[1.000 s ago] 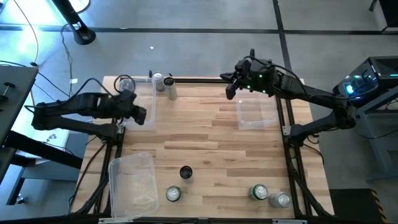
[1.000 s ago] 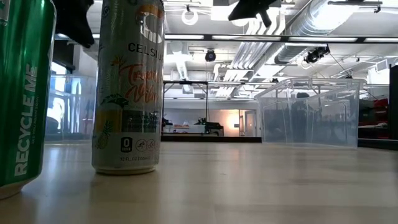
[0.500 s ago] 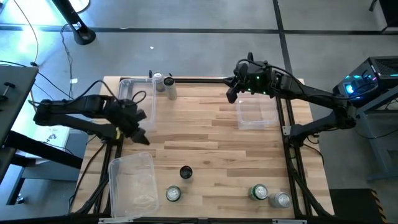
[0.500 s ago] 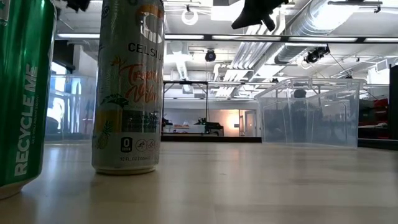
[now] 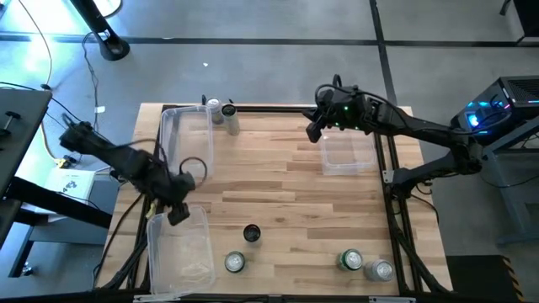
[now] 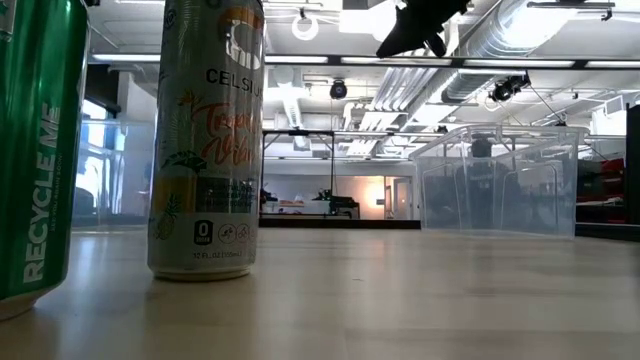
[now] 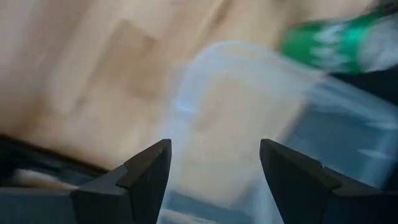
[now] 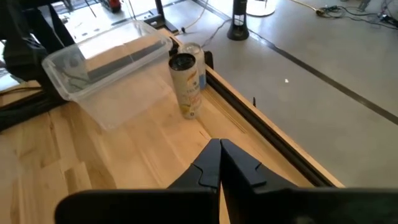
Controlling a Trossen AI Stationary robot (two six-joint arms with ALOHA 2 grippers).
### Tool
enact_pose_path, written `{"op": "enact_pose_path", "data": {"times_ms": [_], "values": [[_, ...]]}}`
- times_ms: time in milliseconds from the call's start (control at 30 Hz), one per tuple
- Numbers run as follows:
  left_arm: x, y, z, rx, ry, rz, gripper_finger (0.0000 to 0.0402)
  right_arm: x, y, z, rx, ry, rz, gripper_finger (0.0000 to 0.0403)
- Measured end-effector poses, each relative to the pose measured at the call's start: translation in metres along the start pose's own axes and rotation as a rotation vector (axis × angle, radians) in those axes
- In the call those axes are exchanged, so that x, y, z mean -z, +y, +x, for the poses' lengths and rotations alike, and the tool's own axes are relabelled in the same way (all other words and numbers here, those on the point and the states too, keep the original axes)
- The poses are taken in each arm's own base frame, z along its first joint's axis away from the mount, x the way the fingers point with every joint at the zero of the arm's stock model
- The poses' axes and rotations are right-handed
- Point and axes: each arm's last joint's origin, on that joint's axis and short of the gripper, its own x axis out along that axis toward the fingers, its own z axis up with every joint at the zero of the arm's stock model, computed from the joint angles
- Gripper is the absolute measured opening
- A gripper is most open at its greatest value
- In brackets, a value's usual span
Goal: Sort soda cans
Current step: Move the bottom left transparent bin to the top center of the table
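Note:
Several soda cans stand on their bases on the wooden table. Two pale cans (image 5: 223,114) are at the far edge, also in the right wrist view as cans (image 8: 186,84). A black-topped can (image 5: 251,233) and a green can (image 5: 235,263) stand near the front. Another green can (image 5: 351,260) and a silver can (image 5: 381,270) are at the near right; the two near the front fill the low view as green can (image 6: 35,150) and pale can (image 6: 205,140). My left gripper (image 5: 177,210) (image 7: 214,168) is open over the near-left bin's far end. My right gripper (image 5: 313,130) (image 8: 219,155) is shut, in the air by the far-right bin.
Three clear plastic bins sit on the table: far left (image 5: 187,135), near left (image 5: 178,248) and far right (image 5: 345,153) (image 6: 500,180). A black rail (image 8: 261,134) runs along the far edge. The table's middle (image 5: 269,181) is bare wood. A cable loop (image 5: 194,164) hangs from the left arm.
My left gripper has swung from beside the far-left bin toward the near edge and now hangs over the near-left bin's far end. It has left the low view's upper left. My right arm has hardly moved.

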Motion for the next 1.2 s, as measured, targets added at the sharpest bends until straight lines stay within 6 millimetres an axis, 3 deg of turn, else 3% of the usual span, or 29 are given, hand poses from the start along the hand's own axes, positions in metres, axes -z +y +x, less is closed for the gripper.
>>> {"op": "enact_pose_path", "data": {"times_ms": [167, 500, 633, 767, 833, 933, 967, 1200], "values": [[0.004, -0.004, 0.014, -0.186, 0.012, 0.061, 0.0241, 0.0, 0.0, 0.0, 0.016, -0.003, 0.002, 0.0], [-0.002, -0.019, 0.032, -0.204, 0.024, 0.11, 0.0241, 0.0, 0.0, 0.0, 0.016, -0.002, -0.005, 0.0], [-0.003, -0.02, 0.048, -0.22, 0.052, 0.105, 0.0241, 0.0, -0.001, 0.0, 0.017, -0.002, -0.005, 0.0], [-0.004, -0.021, 0.056, -0.244, 0.075, 0.103, 0.0204, 0.0, -0.001, 0.0, 0.038, -0.006, -0.005, 0.0], [-0.005, -0.023, 0.051, -0.224, 0.067, 0.114, 0.0152, 0.0, -0.001, 0.0, 0.044, -0.007, -0.005, 0.0], [-0.005, -0.026, 0.037, -0.185, 0.067, 0.135, 0.0043, 0.0, -0.002, 0.0, 0.061, -0.01, -0.005, 0.0], [-0.004, -0.026, 0.029, -0.179, 0.065, 0.117, 0.0027, 0.0, -0.002, 0.0, 0.065, -0.011, -0.005, 0.0], [0.005, -0.017, -0.03, -0.12, 0.005, 0.165, 0.0024, 0.0, -0.004, 0.0, 0.072, -0.011, -0.003, 0.0]]}}
